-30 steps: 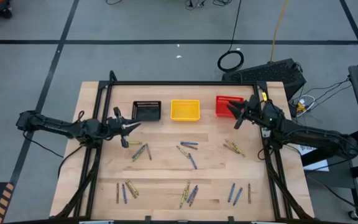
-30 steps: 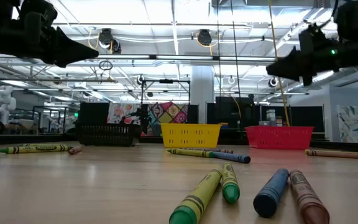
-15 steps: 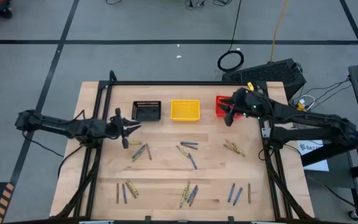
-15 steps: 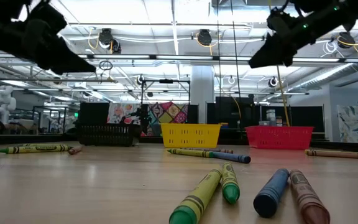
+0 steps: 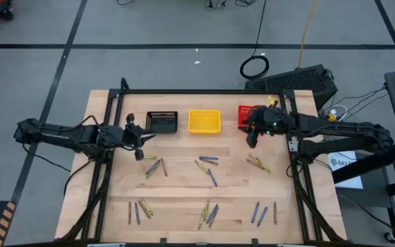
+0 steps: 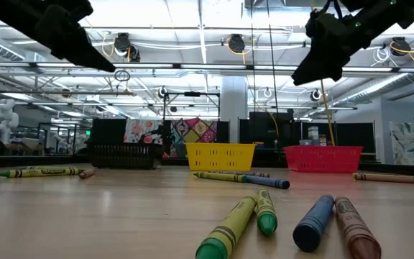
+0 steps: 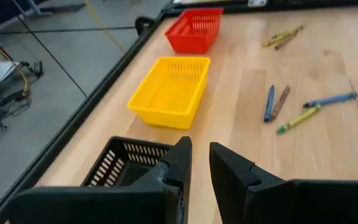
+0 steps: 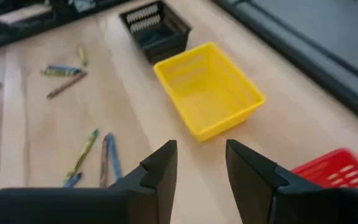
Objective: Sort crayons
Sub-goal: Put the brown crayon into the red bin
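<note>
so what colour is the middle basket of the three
Yellow. The middle basket shows best in the right wrist view.

Three baskets [image 5: 204, 121] in a row along the far side of the surface [image 5: 184, 189], crayons [image 5: 208, 168] scattered in small clusters nearer the front, left end effector [image 5: 141, 138] beside the leftmost basket, right end effector [image 5: 252, 134] by the rightmost

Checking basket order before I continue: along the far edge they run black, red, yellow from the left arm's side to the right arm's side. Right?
Not quite. The high view shows the order as black basket, yellow basket, then red basket: yellow sits in the middle and red is at the right arm's end.
</note>
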You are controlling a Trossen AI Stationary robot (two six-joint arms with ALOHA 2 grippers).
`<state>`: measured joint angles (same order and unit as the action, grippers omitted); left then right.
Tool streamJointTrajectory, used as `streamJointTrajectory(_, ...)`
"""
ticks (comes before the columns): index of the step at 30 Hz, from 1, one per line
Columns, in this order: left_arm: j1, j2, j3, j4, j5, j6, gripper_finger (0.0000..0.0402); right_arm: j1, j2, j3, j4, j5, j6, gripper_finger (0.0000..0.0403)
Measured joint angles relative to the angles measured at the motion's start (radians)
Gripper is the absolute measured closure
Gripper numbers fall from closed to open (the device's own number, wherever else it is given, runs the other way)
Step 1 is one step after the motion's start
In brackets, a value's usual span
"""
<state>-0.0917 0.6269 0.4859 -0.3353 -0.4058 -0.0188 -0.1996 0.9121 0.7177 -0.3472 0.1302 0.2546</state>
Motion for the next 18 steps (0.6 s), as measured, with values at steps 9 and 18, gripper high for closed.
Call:
streamJointTrajectory(9, 0.0, 0.011, 0.085, -0.171, 0.095, -0.054, 0.0338, 0.092, 0.101, 0.0, -0.049, -0.004, 0.093, 0.0274)
streamJointTrajectory(18, 0.012, 0.015, 0.131, -0.33, 0.085, -0.056, 0.0338, 0.16, 0.104, 0.0, -0.267, -0.004, 0.346, 0.0274)
